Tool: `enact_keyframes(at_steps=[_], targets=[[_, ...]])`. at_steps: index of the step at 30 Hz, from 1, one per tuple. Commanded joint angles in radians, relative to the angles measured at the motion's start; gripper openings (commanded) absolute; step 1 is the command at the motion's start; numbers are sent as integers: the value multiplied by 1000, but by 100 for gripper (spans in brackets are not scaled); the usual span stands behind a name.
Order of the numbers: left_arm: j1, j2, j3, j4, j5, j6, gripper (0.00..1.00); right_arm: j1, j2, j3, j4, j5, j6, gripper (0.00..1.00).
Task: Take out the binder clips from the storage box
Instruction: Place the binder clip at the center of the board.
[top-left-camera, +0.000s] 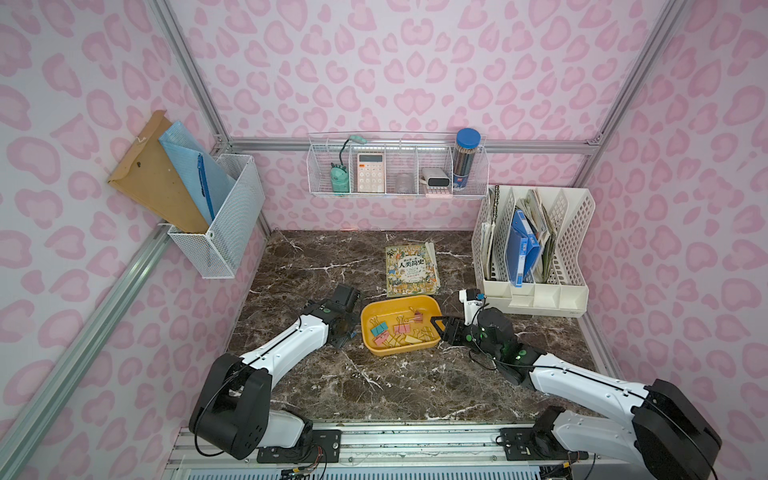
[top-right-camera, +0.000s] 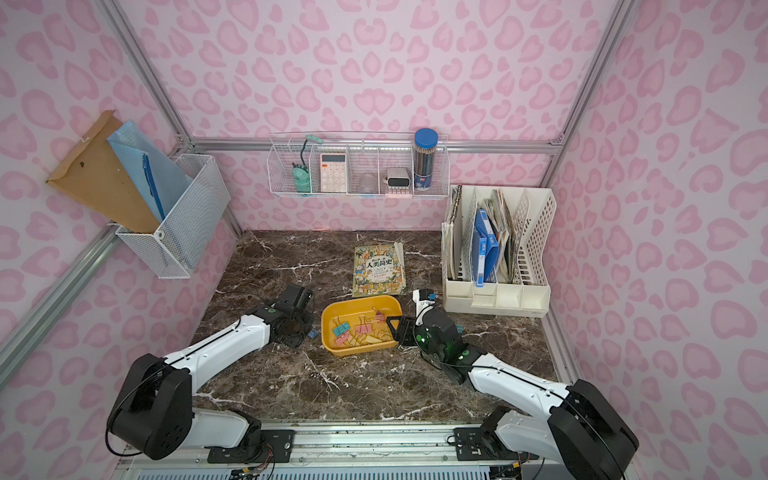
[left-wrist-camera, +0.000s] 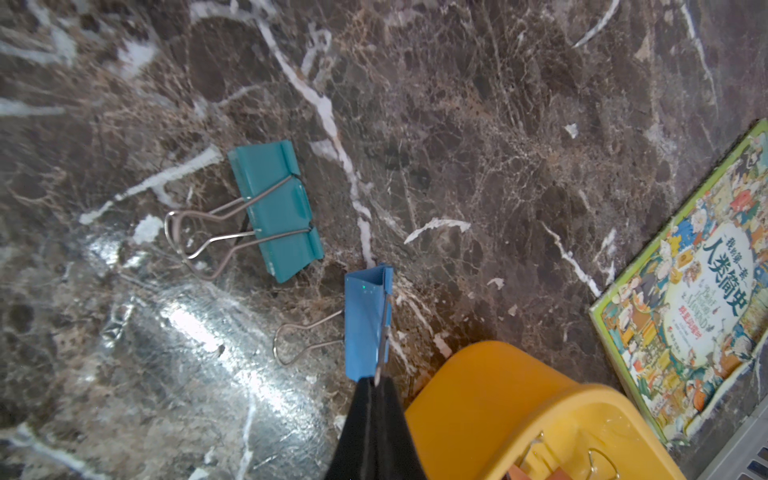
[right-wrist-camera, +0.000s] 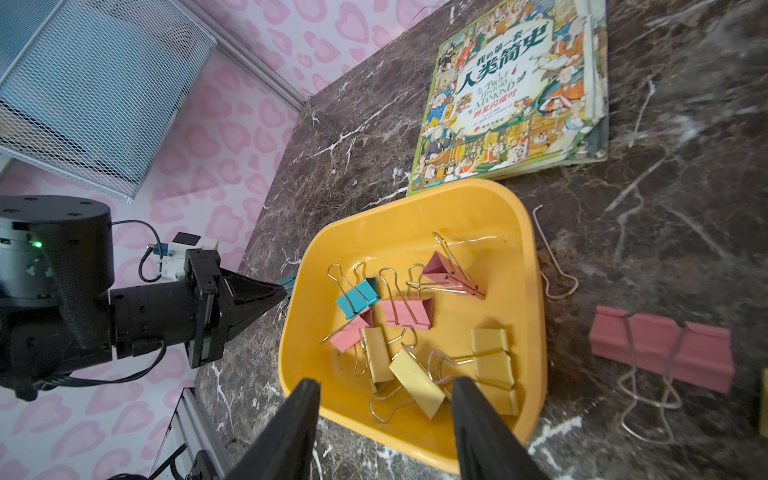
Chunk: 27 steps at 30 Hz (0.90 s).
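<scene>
My left gripper is clamped on the wire handle of a blue clip, held low over the table just left of the storage box beside a teal clip, I judge to set it down outside. My right gripper hangs half-open over the box's right rim, ready to reach in. More binder clips lie inside, yellow ones nearest its jaws.

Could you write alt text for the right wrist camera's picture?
A yellow tray on a dark marble table holds several pink, yellow and teal binder clips, with the right arm's open jaws at its edge. A pink clip and a picture book lie outside it.
</scene>
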Motion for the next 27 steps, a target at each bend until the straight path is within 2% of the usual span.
enact_keyframes(at_steps=[1, 11, 14, 17, 19, 27], targets=[[1, -7, -4, -36, -18, -8, 0, -4, -7, 4, 7, -4, -17, 55], [3, -2, 18, -91, -44, -10, 0, -13, -14, 1, 11, -6, -23, 55], [5, -14, 10, -63, 6, -11, 0, -18, -20, 12, -18, -6, -27, 55], [6, 4, -5, 10, 86, -56, 0, -19, -25, -2, 13, -5, -19, 55], [3, 27, 9, -1, 103, -77, 0, -19, -25, -3, 13, -8, -19, 55], [0, -26, -90, -24, 42, -212, 0, -21, -37, -3, -6, -6, -12, 55]])
